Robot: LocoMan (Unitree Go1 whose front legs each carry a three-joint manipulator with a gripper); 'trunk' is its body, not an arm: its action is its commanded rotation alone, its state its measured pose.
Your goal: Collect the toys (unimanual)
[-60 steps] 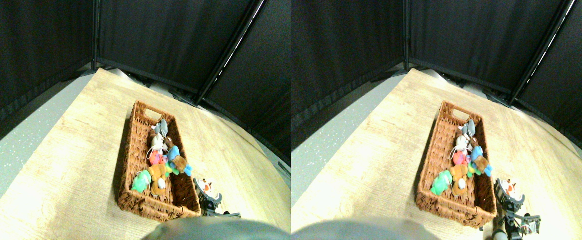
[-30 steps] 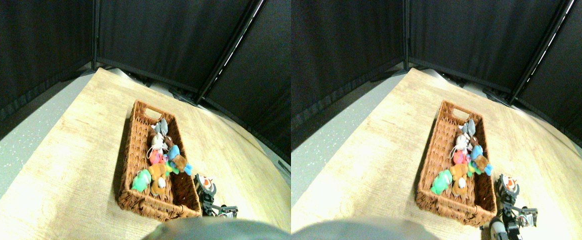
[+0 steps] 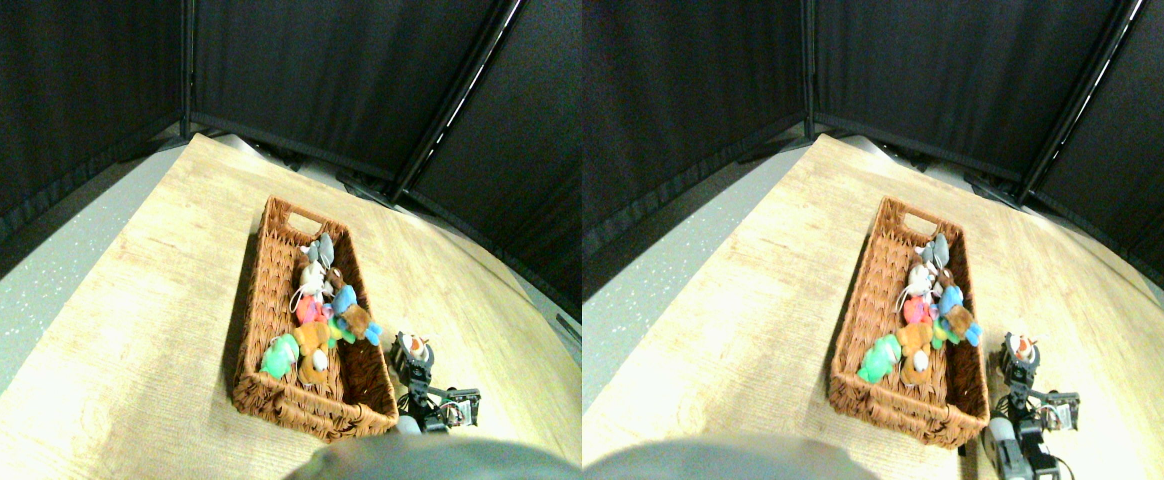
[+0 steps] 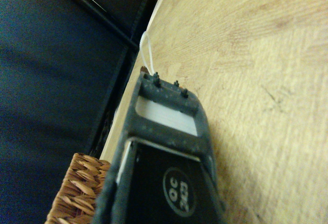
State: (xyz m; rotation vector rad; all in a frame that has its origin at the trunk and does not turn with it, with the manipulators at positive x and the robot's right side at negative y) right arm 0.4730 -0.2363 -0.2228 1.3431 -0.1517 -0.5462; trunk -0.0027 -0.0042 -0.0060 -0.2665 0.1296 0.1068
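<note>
the pale wooden worktop [image 3: 142, 300] is bare along its left side, and nothing plush lies loose there. in the middle stands the long wicker basket [image 3: 254, 330], its cut-out handle at the far end, and most of the toys [image 3: 320, 310] are already heaped inside it: a green one [image 3: 279, 357] at the near left, an orange-brown one [image 3: 314, 350] beside it, a pink one [image 3: 310, 312], a white one and a grey one farther back, and a blue one [image 3: 345, 300] against the right wall. just to the right of the basket, outside it, the robot's right hand [image 3: 412, 352] reaches in from below with one orange and white toy [image 3: 416, 349] at its tip, near the basket's right rim but not over it. from either view i cannot tell whether the jaws are clamped on that toy or only beside it; the wrist view shows just the dark jaw frame, a thin white loop past its tip, worktop, and a corner of wicker. by my reckoning the job is nearly done, with this one toy left to bring over the rim and drop in.
</note>
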